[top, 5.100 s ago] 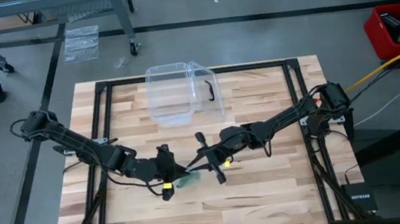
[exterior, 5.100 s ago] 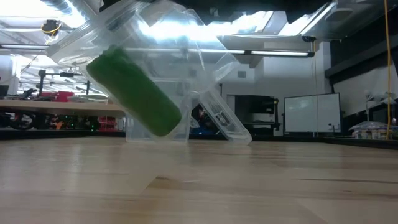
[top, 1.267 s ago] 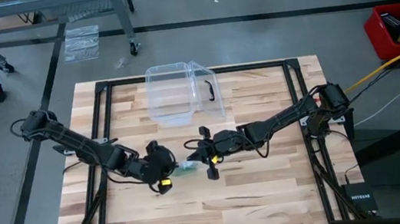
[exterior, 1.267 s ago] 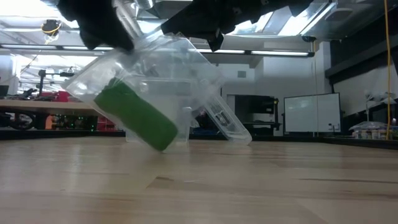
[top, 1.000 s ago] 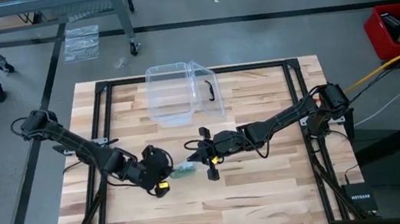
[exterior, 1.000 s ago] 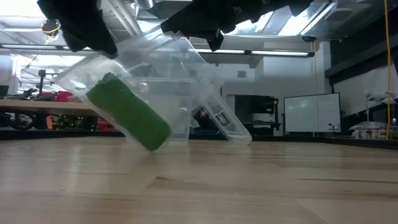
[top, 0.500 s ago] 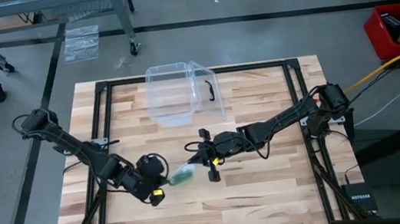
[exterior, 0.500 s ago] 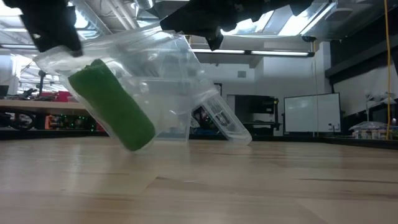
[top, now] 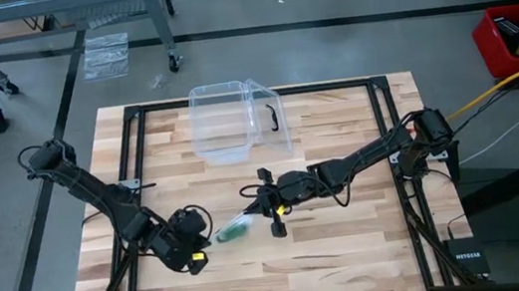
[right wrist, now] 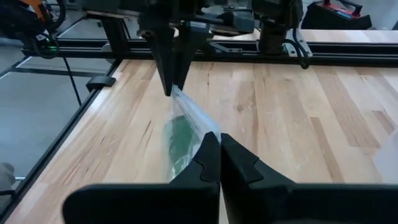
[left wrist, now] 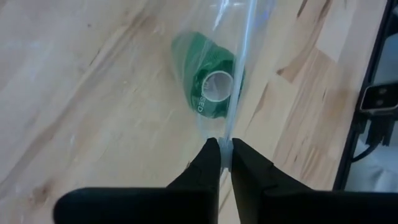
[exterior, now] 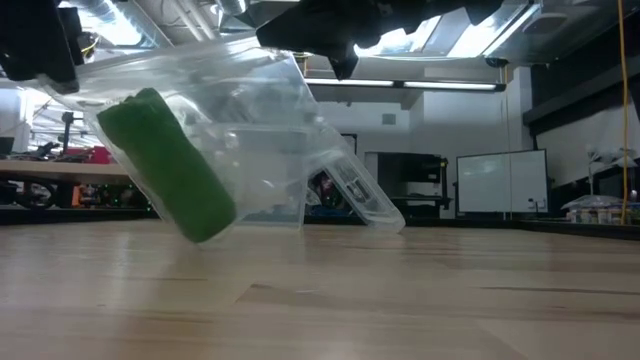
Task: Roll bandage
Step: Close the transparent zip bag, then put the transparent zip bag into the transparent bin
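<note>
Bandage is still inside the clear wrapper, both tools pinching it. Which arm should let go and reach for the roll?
Left, probably. The left tool pinches the wrapper beside the bandage, whose end faces it; the right tool can keep holding the other edge.

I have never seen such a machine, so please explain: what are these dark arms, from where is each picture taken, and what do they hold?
Two robot arms work over a wooden table. One camera looks straight down from above, one sits at table height, and one rides on each arm's wrist. The left gripper and the right gripper each pinch an end of a clear plastic wrapper and hold it stretched between them above the table. Inside it is the bandage, a green roll hanging tilted. At the table's far side stands a clear plastic box with a black handle.
</note>
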Tool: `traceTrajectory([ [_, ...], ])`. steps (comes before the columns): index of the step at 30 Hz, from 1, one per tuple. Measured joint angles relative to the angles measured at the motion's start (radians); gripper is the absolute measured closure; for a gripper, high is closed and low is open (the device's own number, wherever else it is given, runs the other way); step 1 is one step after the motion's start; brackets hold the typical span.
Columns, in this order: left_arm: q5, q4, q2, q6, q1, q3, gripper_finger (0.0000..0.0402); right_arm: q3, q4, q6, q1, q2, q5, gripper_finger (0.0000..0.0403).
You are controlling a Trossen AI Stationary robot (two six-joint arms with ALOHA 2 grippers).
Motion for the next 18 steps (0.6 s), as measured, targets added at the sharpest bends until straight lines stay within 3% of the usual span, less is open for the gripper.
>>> traceTrajectory([
  [10, -0.128, 0.068, 0.003, 0.096, 0.021, -0.005, 0.0282, 0.001, 0.0, 0.0, -0.003, -0.006, -0.003, 0.0403],
  [18, -0.161, 0.078, 0.008, 0.138, 0.061, -0.004, 0.0239, 0.001, 0.004, 0.005, 0.0, -0.006, -0.028, 0.0403],
])
